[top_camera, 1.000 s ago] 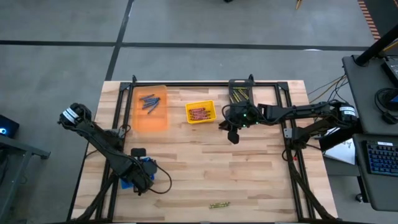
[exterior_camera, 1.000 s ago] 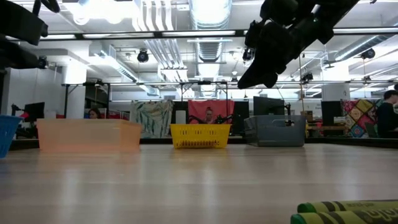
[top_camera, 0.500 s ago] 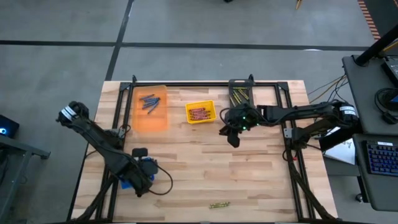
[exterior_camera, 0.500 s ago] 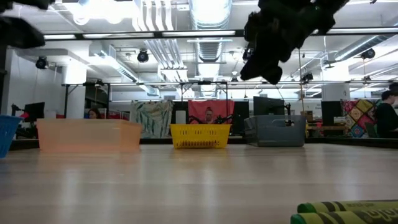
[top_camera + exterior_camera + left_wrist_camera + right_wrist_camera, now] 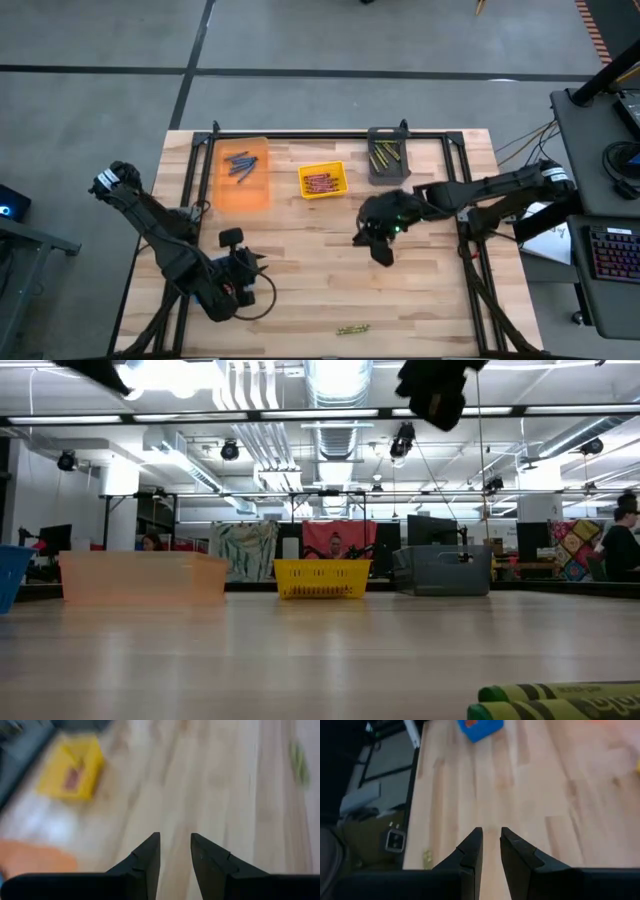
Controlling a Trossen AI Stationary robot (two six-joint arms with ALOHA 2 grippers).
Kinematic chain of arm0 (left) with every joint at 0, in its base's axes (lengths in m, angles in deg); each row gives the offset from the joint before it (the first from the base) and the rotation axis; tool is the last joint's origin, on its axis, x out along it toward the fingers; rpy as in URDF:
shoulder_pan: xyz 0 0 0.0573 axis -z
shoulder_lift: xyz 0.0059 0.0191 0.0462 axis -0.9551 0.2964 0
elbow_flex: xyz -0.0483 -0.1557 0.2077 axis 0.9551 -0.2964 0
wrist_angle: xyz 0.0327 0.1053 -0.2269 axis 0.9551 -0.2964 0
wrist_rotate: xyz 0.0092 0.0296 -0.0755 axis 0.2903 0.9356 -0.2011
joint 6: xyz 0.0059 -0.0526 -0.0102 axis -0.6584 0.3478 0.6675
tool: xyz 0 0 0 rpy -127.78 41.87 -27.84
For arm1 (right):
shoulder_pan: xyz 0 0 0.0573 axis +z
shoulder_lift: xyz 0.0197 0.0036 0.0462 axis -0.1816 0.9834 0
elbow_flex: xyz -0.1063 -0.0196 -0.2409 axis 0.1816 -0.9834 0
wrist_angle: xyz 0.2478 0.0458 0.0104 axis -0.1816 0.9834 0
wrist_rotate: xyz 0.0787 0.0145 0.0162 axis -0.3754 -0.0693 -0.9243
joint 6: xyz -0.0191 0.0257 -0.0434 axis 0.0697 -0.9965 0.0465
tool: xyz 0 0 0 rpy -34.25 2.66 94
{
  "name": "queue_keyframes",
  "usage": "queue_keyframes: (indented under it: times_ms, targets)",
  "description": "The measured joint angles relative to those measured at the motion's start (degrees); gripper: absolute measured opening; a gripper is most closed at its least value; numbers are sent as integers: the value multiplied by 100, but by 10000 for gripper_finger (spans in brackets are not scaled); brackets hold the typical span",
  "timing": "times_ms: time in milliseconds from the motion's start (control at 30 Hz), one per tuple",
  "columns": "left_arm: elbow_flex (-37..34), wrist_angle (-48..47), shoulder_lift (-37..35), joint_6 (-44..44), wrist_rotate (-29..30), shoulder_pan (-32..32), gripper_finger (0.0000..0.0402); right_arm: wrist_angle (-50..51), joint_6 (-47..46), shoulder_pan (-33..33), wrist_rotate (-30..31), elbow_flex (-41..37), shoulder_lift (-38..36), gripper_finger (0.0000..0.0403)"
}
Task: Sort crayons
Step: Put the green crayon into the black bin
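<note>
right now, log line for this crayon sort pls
task: sort crayons | left gripper: open, empty, over near-left table | right gripper: open, empty, mid-table | loose crayons: near edge | grey bin: olive crayons inside

My wooden table point(image 5: 320, 280) carries an orange bin point(image 5: 244, 174), a yellow bin point(image 5: 322, 181) and a grey bin point(image 5: 387, 158) along its far edge, and two crayons point(image 5: 351, 329) near its front edge.
</note>
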Motion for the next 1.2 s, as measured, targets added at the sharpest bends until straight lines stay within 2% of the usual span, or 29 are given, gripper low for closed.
queue_keyframes:
  times_ms: [100, 233, 433, 667, 800, 1000, 1200]
  targets:
    - [6, 474, 0, -24, 832, 51, 91, 344, -197, 401, 229, 288, 111, 56]
    - [3, 1227, 0, -4, 1518, 80, 91, 1047, -504, 900, 445, 747, 379, 56]
    - [3, 2648, 89, -75, 2049, 85, 90, 2237, -921, 1424, 536, 1274, 900, 56]
    - [-1, 3660, 413, -728, 2391, 81, 90, 3781, -1196, 2006, 537, 1516, 1487, 56]
    - [-3, 3937, 496, -967, 2533, 76, 91, 3820, -1085, 2236, 608, 1445, 1700, 56]
    - [-5, 4137, 495, -990, 2815, 74, 91, 3666, -1062, 2451, 1142, 1422, 1990, 56]
    - [-5, 4149, 495, -1100, 2916, 74, 91, 2735, -1084, 2663, 1318, 1409, 2251, 56]
